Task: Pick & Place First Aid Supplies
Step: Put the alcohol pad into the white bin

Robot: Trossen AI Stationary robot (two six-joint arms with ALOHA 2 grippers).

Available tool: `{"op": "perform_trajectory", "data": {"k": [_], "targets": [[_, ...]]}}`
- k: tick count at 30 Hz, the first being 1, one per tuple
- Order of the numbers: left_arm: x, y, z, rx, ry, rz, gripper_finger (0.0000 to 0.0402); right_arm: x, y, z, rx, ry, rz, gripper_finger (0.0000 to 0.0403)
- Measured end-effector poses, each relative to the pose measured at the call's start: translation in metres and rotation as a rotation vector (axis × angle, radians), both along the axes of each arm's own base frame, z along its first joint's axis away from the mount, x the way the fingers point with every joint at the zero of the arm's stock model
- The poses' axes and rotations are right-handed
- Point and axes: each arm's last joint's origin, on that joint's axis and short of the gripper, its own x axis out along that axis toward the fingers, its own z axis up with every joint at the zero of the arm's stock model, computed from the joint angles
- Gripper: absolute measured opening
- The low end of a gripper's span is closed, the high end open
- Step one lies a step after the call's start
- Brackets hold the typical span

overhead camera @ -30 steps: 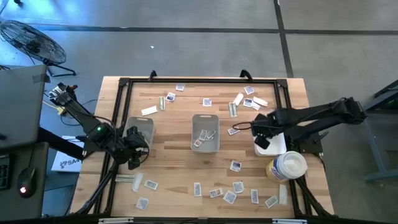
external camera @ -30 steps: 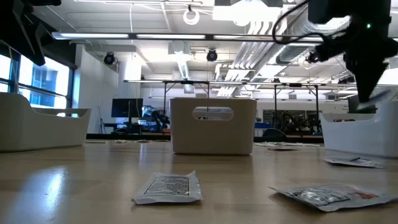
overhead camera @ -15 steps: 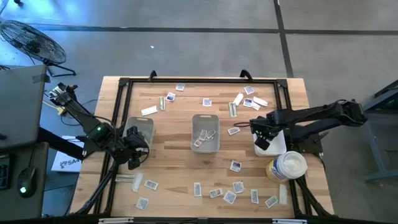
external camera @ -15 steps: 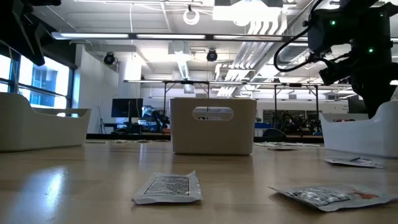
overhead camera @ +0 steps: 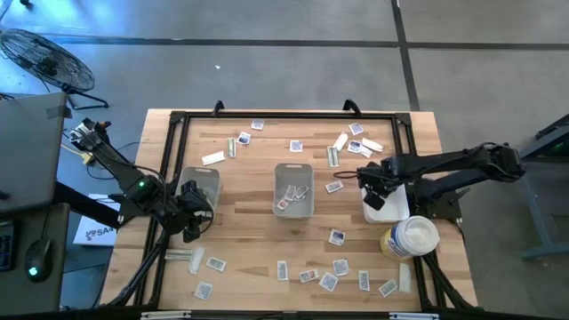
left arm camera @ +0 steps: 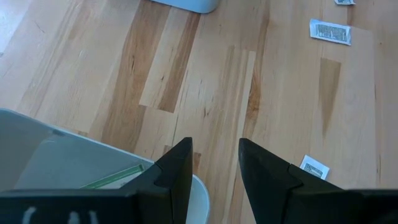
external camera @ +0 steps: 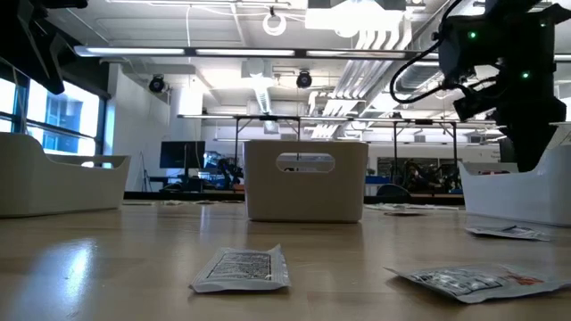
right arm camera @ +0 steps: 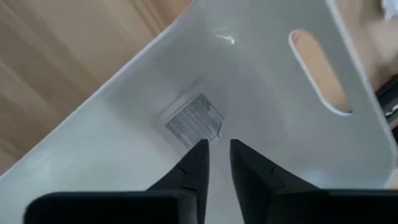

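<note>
The right gripper (right arm camera: 214,163) is held over the white tray (right arm camera: 261,124), fingers slightly parted, grasping nothing; a packet (right arm camera: 194,119) lies on the tray floor. Before lifting, the fingers should be fully released. The left gripper (left arm camera: 214,163) waits parted, empty, beside the grey tray (left arm camera: 56,163).

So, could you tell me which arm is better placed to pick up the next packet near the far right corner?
Probably the right. The right gripper sits over the white tray, close to the packets there, its jaws parted and empty. The left gripper waits by the grey tray across the table.
</note>
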Motion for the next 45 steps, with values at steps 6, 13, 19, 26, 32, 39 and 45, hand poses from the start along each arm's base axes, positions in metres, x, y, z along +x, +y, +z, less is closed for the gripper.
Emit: {"op": "perform_trajectory", "data": {"k": [6, 13, 19, 26, 32, 39, 45], "targets": [[0.0, 0.0, 0.0, 0.0, 0.0, 0.0, 0.0128, 0.014, 0.006, 0.025, -0.015, -0.09, 0.048, 0.0084], [0.0, 0.0, 0.0, 0.0, -0.001, 0.0, 0.0128, 0.041, 0.045, 0.057, -0.026, -0.372, 0.22, 0.0083], [0.0, 0.0, 0.0, 0.0, 0.0, 0.001, 0.0128, 0.068, 0.095, 0.035, 0.046, -0.567, 0.392, 0.0083], [0.0, 0.0, 0.0, -0.006, 0.005, -0.005, 0.0128, 0.087, 0.14, -0.017, 0.042, -0.499, 0.509, 0.0083], [0.0, 0.0, 0.0, -0.007, 0.005, -0.005, 0.0128, 0.094, 0.144, -0.053, 0.014, -0.376, 0.493, 0.0083], [0.0, 0.0, 0.0, -0.007, 0.005, -0.005, 0.0128, 0.103, 0.131, -0.057, 0.044, -0.36, 0.448, 0.0083], [0.0, 0.0, 0.0, -0.006, 0.005, -0.005, 0.0128, 0.107, 0.122, -0.057, 0.072, -0.353, 0.439, 0.0083]]}}
